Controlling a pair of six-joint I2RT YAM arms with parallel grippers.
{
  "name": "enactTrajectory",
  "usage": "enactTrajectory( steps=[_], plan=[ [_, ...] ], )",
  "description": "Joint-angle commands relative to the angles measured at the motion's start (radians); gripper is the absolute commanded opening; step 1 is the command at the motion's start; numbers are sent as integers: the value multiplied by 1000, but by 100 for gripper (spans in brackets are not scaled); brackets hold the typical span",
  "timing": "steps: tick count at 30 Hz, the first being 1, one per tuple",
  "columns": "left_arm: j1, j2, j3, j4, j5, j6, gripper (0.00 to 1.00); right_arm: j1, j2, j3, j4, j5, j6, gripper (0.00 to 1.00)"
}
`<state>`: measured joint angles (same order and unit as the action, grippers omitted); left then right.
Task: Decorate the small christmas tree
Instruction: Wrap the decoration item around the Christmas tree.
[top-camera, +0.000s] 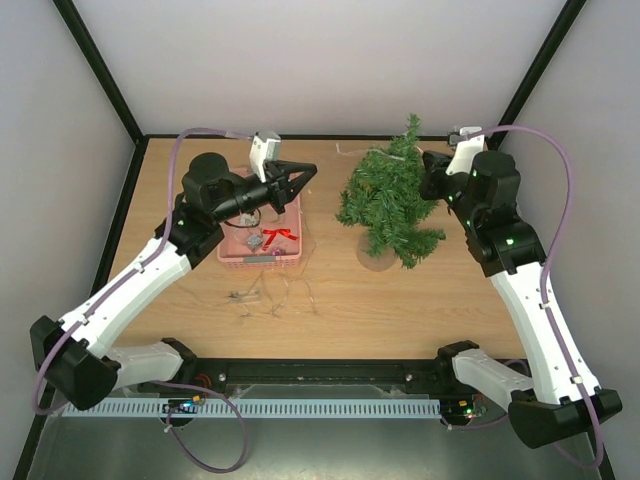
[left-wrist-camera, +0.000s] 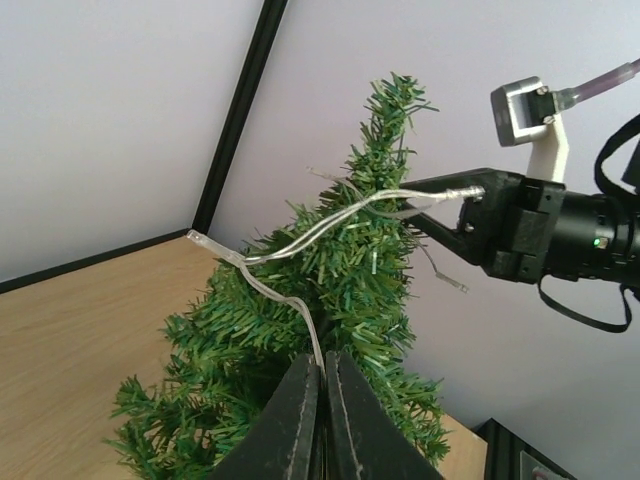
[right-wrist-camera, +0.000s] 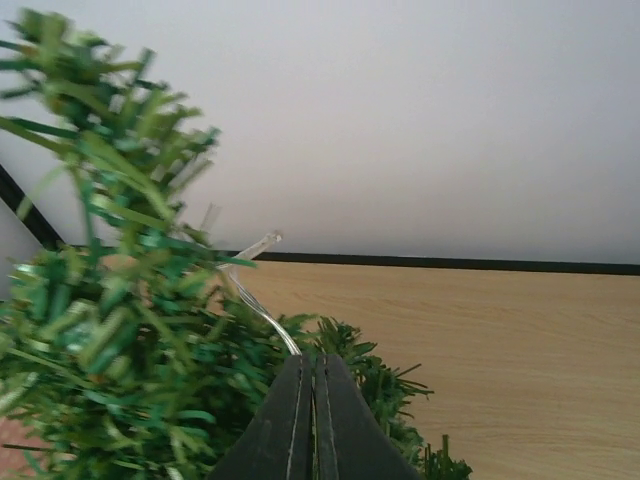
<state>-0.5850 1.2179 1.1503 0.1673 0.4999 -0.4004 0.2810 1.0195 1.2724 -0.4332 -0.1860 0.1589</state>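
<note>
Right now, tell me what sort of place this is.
Probably a robotics lab test cell: plain white walls in black framing, a wooden table with a left arm and right arm bolted at its near edge, and the small christmas tree as a prop.

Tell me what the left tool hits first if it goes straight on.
The tree: its branches lie right ahead of the left tool, though the gap is hard to judge.

The small christmas tree (top-camera: 385, 200) is just a mini fake fir: bushy dark green needles, cone shape, round pale base (top-camera: 374, 260). It's standing on the wooden tabletop (top-camera: 420, 310), right of the middle toward the back. A thin clear wire (left-wrist-camera: 330, 225) is draped across its upper branches.
</note>
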Motion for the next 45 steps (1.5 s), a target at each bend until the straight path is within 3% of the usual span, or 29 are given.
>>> enactTrajectory(
  steps=[1, 9, 15, 22, 28, 36, 40, 45],
  plan=[
    [-11, -47, -25, 43, 29, -14, 4, 0, -34, -76, 50, -36, 51, 2],
    [-39, -66, -77, 93, 66, -27, 3, 0, -77, -142, 128, -36, 79, 2],
    [-39, -58, -66, 89, 60, -11, 3, 1, -74, -30, 59, 86, 9, 12],
    [-43, -42, -59, 87, 69, -3, 2, 0, -78, 52, -43, 137, -39, 15],
    [-52, -50, -70, 86, 86, 15, 2, 0, -98, 28, -59, 30, 39, 14],
    [-72, -58, -92, 99, 93, -15, 2, 0, -195, -40, -34, -223, 114, 17],
    [-72, -59, -112, 153, 87, -79, 2, 1, -266, -128, 51, -425, 131, 17],
    [-78, -46, -114, 200, 86, -137, 2, 12, -353, -277, 207, -480, 147, 18]
  ],
)
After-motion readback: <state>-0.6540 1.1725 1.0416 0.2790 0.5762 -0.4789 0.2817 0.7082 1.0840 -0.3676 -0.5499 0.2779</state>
